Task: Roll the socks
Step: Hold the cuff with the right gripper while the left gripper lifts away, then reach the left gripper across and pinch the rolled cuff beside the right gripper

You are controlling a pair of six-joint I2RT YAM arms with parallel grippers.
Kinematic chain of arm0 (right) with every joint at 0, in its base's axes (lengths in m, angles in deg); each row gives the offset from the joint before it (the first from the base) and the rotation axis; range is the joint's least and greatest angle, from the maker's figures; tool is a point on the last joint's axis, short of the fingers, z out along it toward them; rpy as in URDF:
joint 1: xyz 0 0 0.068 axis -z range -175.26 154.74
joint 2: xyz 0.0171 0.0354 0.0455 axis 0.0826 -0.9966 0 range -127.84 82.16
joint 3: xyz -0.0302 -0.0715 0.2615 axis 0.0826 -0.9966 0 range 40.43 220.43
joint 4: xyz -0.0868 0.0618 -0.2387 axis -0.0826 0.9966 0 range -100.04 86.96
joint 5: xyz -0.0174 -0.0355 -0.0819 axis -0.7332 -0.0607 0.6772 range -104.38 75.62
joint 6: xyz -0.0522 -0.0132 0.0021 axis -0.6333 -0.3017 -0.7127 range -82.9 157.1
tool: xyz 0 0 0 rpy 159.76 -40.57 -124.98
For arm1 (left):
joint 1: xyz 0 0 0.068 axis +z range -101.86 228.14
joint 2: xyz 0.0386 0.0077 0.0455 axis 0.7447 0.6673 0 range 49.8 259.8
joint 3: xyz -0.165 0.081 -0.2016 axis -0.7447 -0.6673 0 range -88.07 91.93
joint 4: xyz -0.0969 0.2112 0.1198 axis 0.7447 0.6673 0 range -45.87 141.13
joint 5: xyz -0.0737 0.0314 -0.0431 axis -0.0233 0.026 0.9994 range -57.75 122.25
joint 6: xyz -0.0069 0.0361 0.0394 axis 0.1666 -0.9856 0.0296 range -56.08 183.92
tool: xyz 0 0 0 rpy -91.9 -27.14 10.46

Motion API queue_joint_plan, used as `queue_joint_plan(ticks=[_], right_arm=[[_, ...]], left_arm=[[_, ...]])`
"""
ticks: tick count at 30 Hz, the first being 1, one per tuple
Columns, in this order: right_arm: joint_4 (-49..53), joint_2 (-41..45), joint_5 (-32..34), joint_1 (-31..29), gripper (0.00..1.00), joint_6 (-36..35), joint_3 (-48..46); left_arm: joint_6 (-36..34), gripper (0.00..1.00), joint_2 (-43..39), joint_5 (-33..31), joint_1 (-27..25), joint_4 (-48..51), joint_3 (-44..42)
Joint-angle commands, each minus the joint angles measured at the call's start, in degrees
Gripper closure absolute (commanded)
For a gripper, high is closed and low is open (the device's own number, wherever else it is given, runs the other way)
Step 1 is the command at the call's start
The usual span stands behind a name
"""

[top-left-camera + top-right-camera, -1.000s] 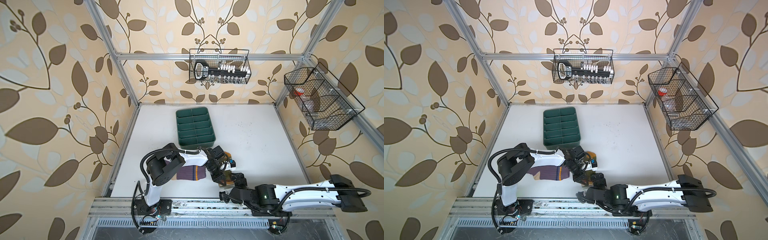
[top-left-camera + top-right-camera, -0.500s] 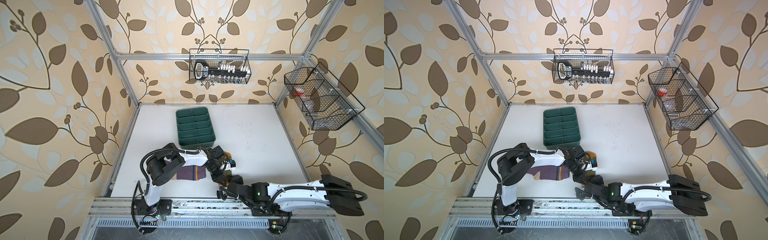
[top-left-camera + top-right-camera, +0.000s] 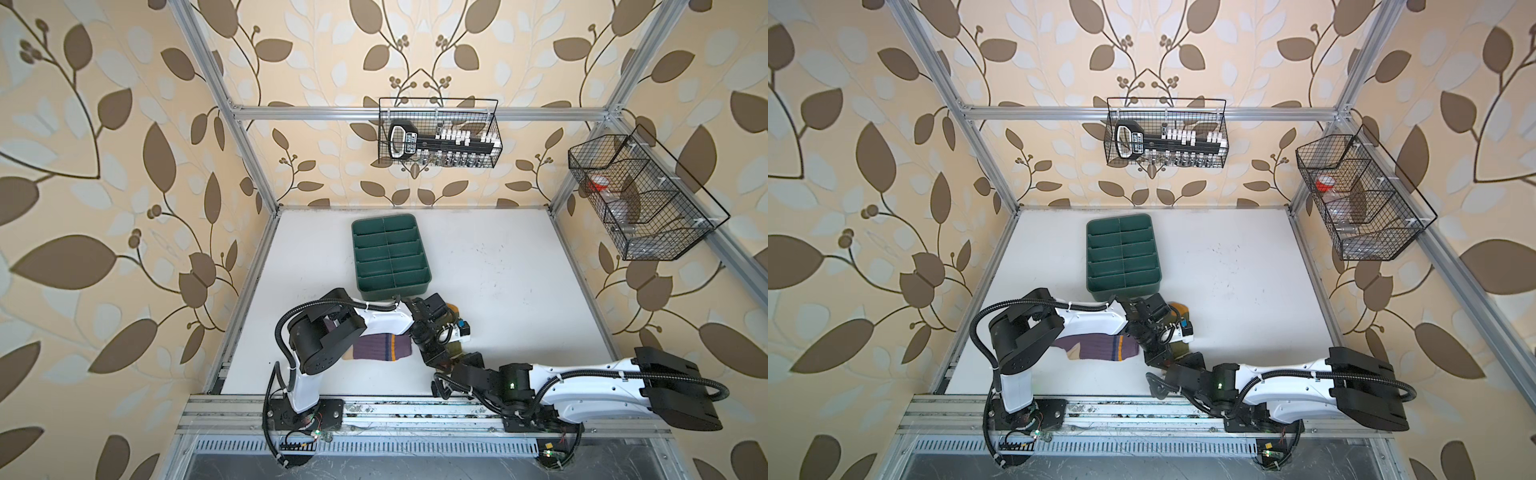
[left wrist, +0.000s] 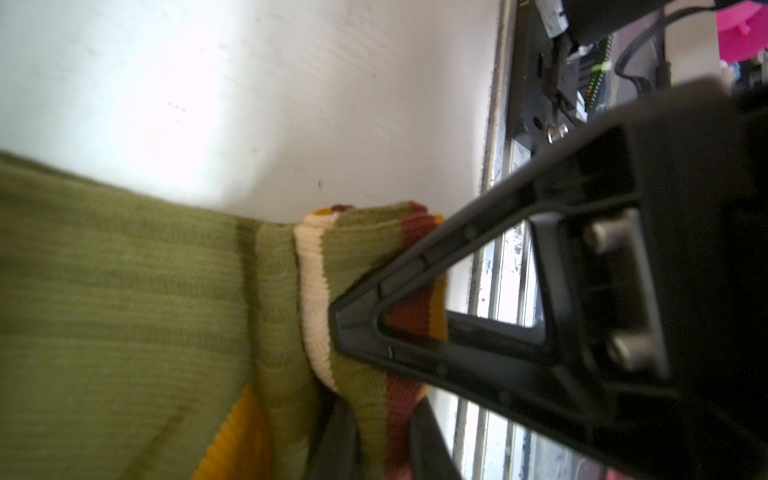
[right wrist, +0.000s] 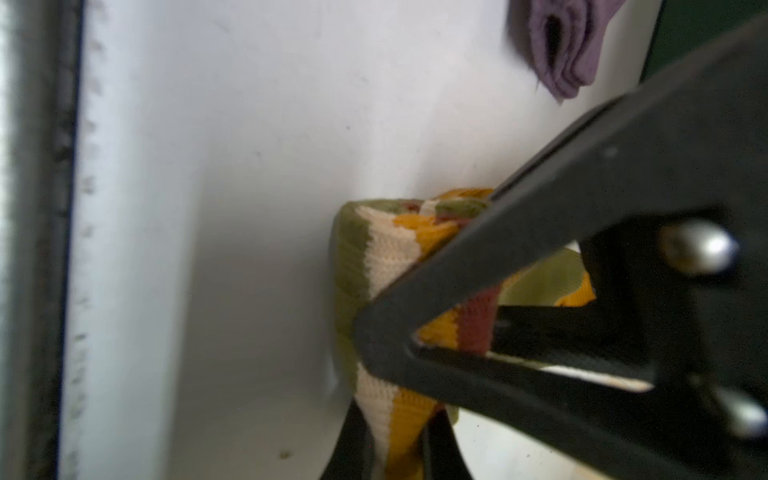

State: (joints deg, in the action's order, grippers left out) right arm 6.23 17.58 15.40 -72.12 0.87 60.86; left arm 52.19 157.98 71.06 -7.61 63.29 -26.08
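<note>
Starting at the front rail (image 3: 415,409) where both arms are bolted down: the right arm (image 3: 582,386) lies low and stretched out. Its elbow sits way off to the right and the forearm runs back toward the middle, just above the table (image 3: 498,270). Its wrist cam gives the best look at the grip. The right gripper (image 5: 365,386) has the striped cuff end of the olive sock (image 5: 349,270) pinched between its two fingers (image 5: 540,208). The cream, mustard and brown bands are bunched up and poke out past the tips.

The left gripper (image 4: 345,374) is on the same cuff. Folded fabric fills the narrow gap between its fingers, so it's clamped on that sock too, and the rest of the olive leg runs off flat on the table.

In both top views the two grippers meet nose to nose near the front middle. Honestly the fingertips are buried under wrists and cables there, so from above I can't tell who grips where.

The left arm (image 3: 382,322) folds up at the elbow on the left. Its white forearm then reaches right, over the far edge of the purple sock (image 3: 374,349), which lies flat just left of the grippers. The olive sock's mustard toe pokes out beyond the left wrist, close to the green divided tray (image 3: 395,291).

Further back, the back-wall basket (image 3: 436,137) and the side basket (image 3: 640,199) hang on the frame
</note>
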Motion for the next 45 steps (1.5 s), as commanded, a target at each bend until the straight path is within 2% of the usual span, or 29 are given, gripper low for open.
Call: queue_joint_plan(ticks=[1, 5, 9, 11, 13, 16, 17, 21, 23, 27, 29, 31, 35, 38, 41, 45], right_arm=[[7.27, -0.92, -9.32, 0.58, 1.0, -1.34, -0.48], [10.15, 0.87, -13.66, 2.7, 1.0, -3.04, 0.14], [13.8, 2.25, -19.63, 5.52, 1.0, -6.16, 1.31], [15.86, 2.16, -22.24, 7.66, 1.0, -7.27, 2.61], [18.62, 1.17, -26.51, 10.62, 1.0, -8.16, 4.84], [21.66, -1.3, -33.31, 14.45, 1.0, -6.05, 9.29], [22.44, -2.72, -35.1, 15.56, 1.0, -4.75, 11.19], [25.93, -10.24, -43.05, 18.14, 0.96, -0.31, 19.09], [27.61, -14.59, -44.97, 18.15, 0.99, 1.0, 22.46], [27.95, -19.94, -46.56, 18.45, 1.0, 2.21, 25.43], [27.77, -21.52, -46.88, 19.63, 1.0, 2.9, 26.52], [27.39, -22.55, -47.81, 21.5, 1.0, 2.93, 27.19], [25.25, -25.51, -51.44, 24.94, 0.99, 3.69, 28.47], [25.78, -29.7, -52.96, 25.97, 0.99, 3.36, 30.42], [27.15, -33.27, -54.1, 26.15, 0.98, 2.64, 32.66], [27.61, -34.74, -54.49, 27.34, 0.96, 1.88, 32.9]], left_arm=[[-0.36, 0.66, -4.5, -7.52, -0.15, 3.83, -0.85], [-2.07, 0.53, -11.4, -12.08, 0.06, 4.37, -0.02], [-4.32, 0.48, -20.03, -18.1, 1.18, 4.69, 0.92], [-5.91, 0.45, -26.97, -23.25, 2.48, 4.4, 0.87], [-7.82, 0.43, -33.96, -31.04, 3.8, 4.09, 0.72], [-15.96, 0.37, -45.1, -42.26, 4.33, 3.16, -0.39], [-18.93, 0.34, -49.03, -44.08, 4.33, 3.21, -0.98], [-29.7, 0.32, -59.87, -43.54, 4.33, 6.27, -2.99], [-35.1, 0.31, -62.57, -42.03, 4.25, 10.55, -2.83], [-41.64, 0.31, -65.23, -37.12, 3.88, 16.48, -3.77], [-42.87, 0.3, -65.74, -37.43, 1.44, 17.58, -5.76], [-43.75, 0.3, -64.63, -41.56, -2.7, 18.8, -7.55], [-43.94, 0.28, -60.31, -57.24, -17.67, 16.82, -12.89], [-41.99, 0.28, -56.01, -63.44, -25.75, 12.82, -16.62], [-37.98, 0.29, -50.34, -65.44, -29.86, 8.35, -19.1], [-30.28, 0.3, -44.55, -65.2, -30.95, 1.37, -20.73]])
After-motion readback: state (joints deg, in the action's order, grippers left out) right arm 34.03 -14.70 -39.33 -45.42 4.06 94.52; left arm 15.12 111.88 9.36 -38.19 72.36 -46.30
